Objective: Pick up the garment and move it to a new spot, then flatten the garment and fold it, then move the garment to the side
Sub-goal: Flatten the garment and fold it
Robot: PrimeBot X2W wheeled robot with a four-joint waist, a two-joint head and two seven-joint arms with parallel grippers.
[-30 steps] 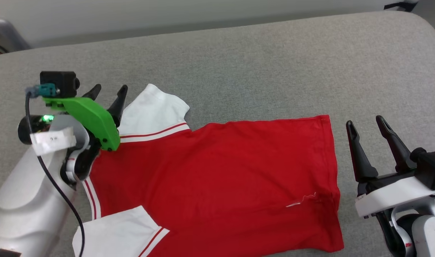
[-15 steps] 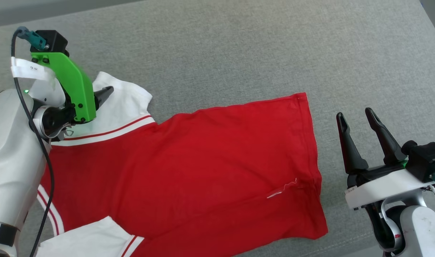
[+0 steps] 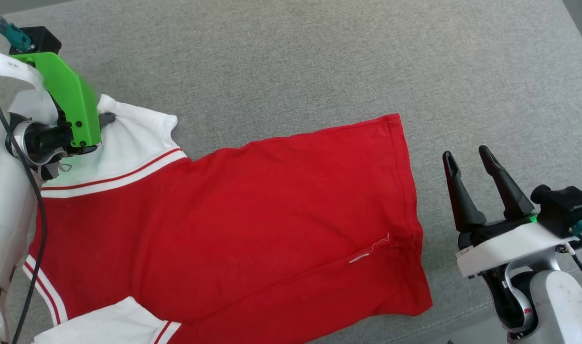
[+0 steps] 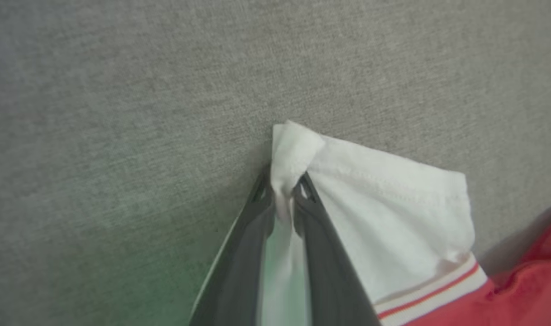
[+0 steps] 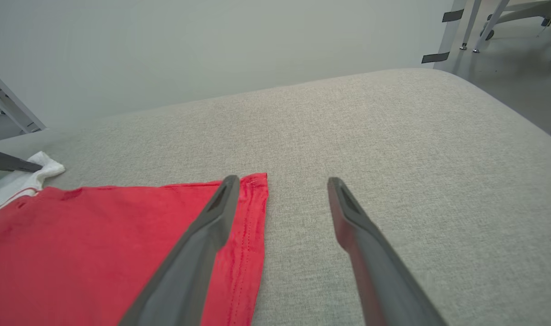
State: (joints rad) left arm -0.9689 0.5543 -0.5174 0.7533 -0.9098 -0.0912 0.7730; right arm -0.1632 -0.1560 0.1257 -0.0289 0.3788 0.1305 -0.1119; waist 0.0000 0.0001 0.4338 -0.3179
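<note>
The left gripper (image 4: 282,192) is pinching the garment (image 3: 272,215), lying on the grey cushion (image 3: 319,71), by a white sleeve corner (probably to tug it flat); the right gripper (image 3: 465,153) is hovering spread beside its hem.

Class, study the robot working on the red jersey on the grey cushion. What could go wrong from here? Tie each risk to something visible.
1. The left gripper pinches the garment only at the tip of its white sleeve; that thin bite may slip under a pull.
2. The right gripper stands open, apart from the hem, holding nothing; a one-sided pull could bunch the garment rather than flatten it.
</note>
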